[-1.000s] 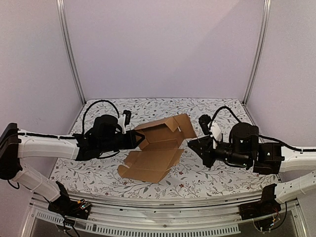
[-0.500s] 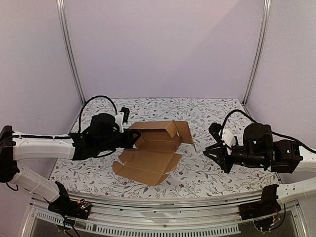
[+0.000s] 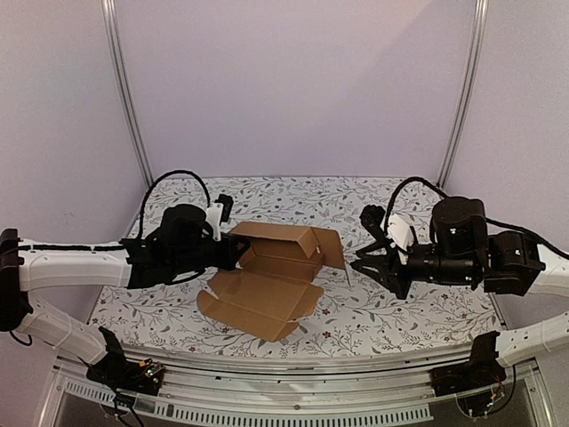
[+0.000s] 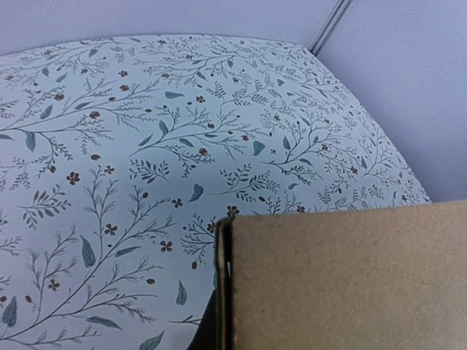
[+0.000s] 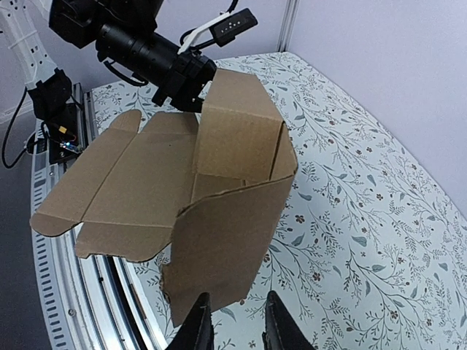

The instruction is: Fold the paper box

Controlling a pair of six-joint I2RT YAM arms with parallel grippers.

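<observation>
The left hand (image 3: pixel 238 252) clamped the paper box (image 3: pixel 262 294) mid-frame, so the parted, empty right hand (image 3: pixel 360 261) needed to press the flap (image 3: pixel 327 247) squarely.

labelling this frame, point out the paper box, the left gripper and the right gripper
paper box (image 3: pixel 267 294), top view, on its flat near panel
left gripper (image 3: pixel 242 253), top view, fingers at the box's left edge
right gripper (image 5: pixel 236 306), right wrist view, midway between its fingers
</observation>
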